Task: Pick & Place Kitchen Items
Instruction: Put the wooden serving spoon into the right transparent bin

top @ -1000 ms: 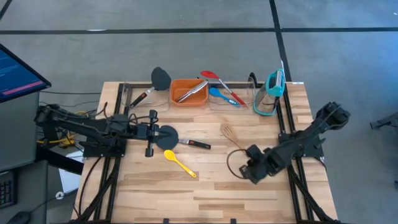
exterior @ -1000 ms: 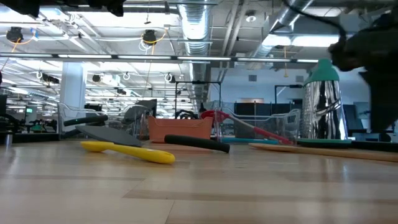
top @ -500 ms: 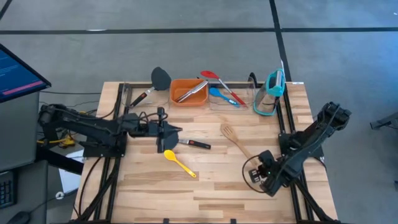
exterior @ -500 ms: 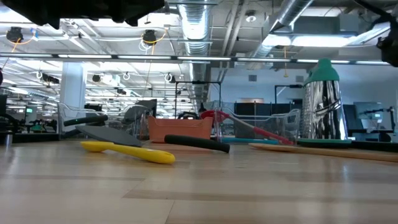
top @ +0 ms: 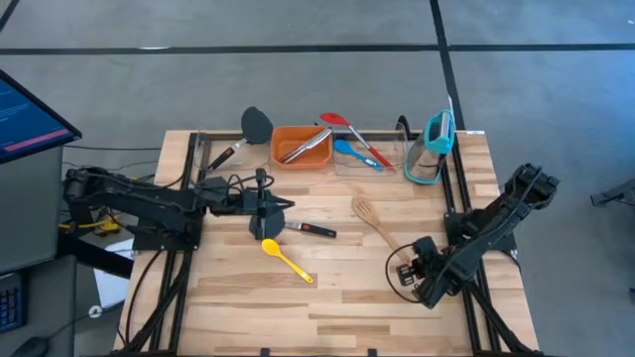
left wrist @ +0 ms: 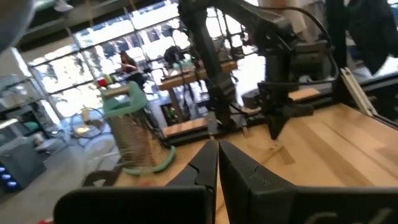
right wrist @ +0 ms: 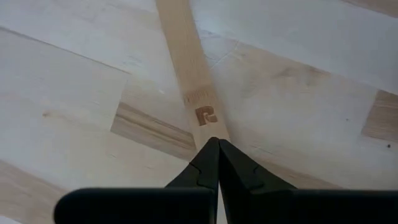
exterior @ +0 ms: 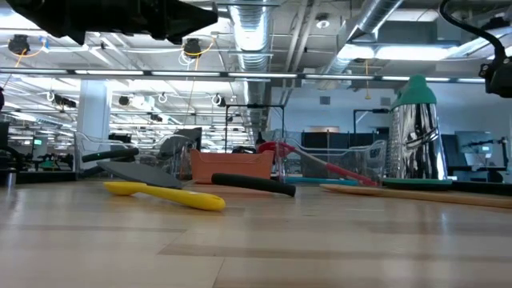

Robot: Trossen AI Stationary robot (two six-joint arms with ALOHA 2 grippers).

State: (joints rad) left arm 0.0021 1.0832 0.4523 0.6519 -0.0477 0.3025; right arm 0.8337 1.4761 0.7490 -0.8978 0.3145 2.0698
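On the wooden table (top: 397,307), two shut grippers hover among scattered utensils.

Loose on the planks lie one yellow spoon (top: 283,257), one black spatula (top: 288,225) and one wooden fork (top: 372,218); a second spatula (top: 250,127) rests by the far edge. Metal tongs (top: 305,146) sit in the orange bin (top: 301,159); a red spoon (top: 347,129) and a blue spoon (top: 353,154) lie across a clear bin (top: 369,159), with a teal-topped grater (top: 434,147) beside it. Left gripper (top: 281,204), fingers together, hangs over the nearer spatula's blade. Right gripper (right wrist: 214,144), fingers together, points down at the fork's flat handle.
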